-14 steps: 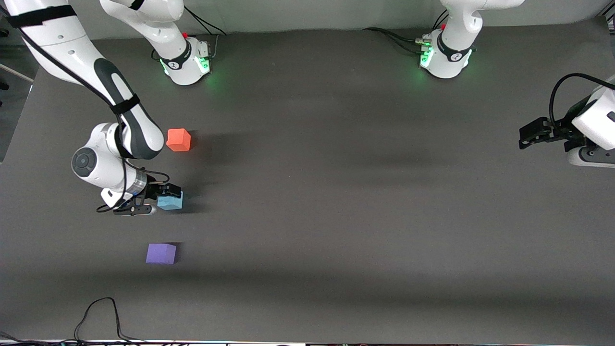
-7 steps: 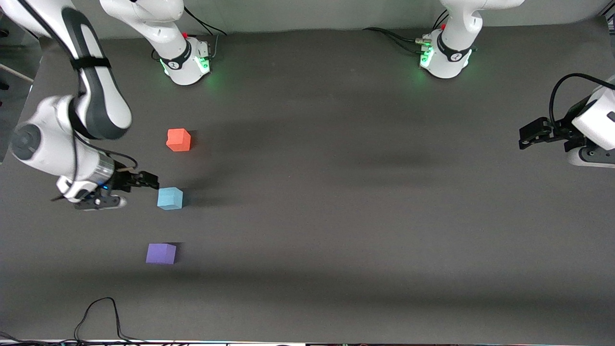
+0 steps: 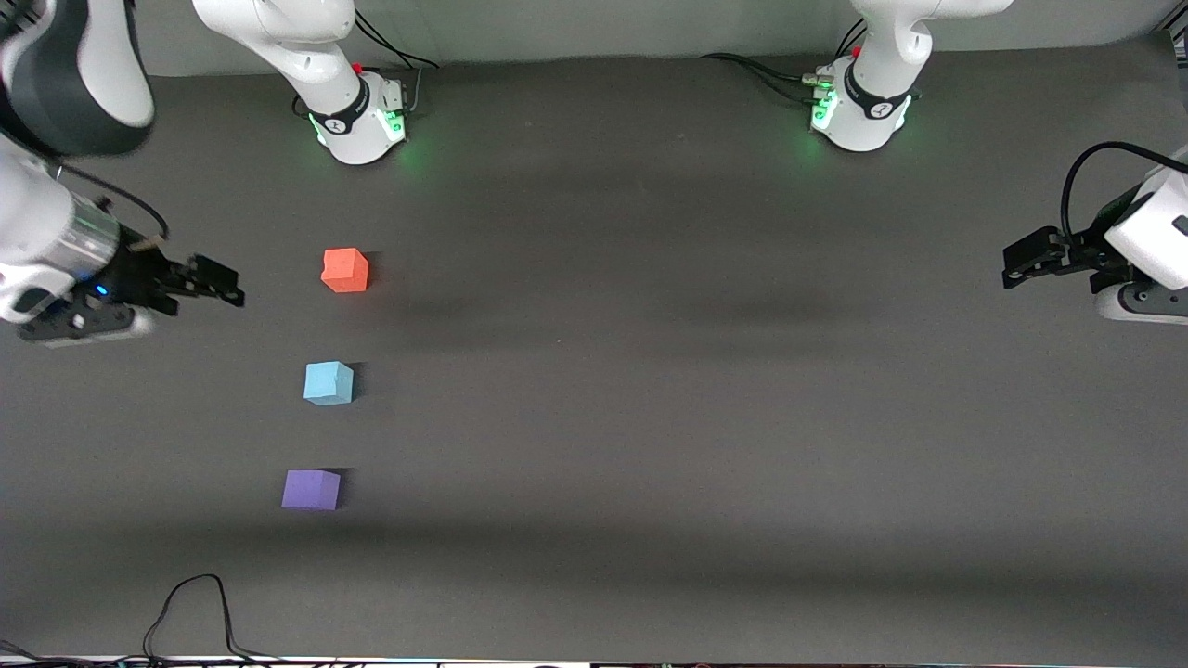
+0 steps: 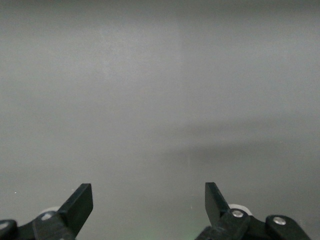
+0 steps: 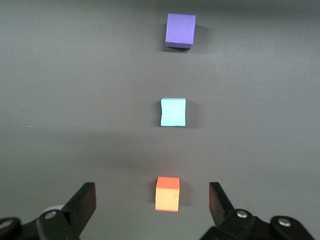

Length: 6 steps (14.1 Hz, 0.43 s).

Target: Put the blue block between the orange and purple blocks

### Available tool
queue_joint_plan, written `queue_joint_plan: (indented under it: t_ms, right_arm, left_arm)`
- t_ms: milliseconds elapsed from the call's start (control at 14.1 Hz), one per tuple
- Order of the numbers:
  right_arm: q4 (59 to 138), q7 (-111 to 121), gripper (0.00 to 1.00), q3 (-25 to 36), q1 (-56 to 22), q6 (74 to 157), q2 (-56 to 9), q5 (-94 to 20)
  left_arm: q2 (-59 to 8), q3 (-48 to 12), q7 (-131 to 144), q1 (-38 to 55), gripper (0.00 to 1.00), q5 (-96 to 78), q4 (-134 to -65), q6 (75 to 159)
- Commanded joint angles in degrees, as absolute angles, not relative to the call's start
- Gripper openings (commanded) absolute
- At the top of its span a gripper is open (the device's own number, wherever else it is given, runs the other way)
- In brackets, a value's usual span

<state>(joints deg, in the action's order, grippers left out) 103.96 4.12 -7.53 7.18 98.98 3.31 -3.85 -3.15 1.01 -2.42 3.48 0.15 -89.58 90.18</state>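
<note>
Blue block (image 3: 329, 383) lies clear of jaws.

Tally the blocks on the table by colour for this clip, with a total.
Orange block: 1
Blue block: 1
Purple block: 1
Total: 3 blocks, in a row on the table, the blue one between the other two.

Dark grey matte table (image 3: 705, 390) carries three separate cubes in a row toward the right arm's end: orange block (image 3: 345, 270) farthest, blue block (image 3: 329, 383) between, purple block (image 3: 311, 490) nearest the camera.
</note>
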Motion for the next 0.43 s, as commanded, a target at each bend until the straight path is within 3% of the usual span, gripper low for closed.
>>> queue_joint_plan:
  t_ms: [0, 355]
  right_arm:
    - [100.29, 5.27, 1.0, -7.56, 6.94, 95.54, 3.08, -3.52]
    - [100.2, 7.64, 1.0, -7.65, 6.33, 95.45, 2.9, -3.95]
  left_arm:
    - [-2.46, 1.23, -2.64, 3.87, 1.0, 0.44, -90.35, 90.79]
    - [-2.46, 1.23, -2.64, 3.87, 1.0, 0.44, -90.44, 90.7]
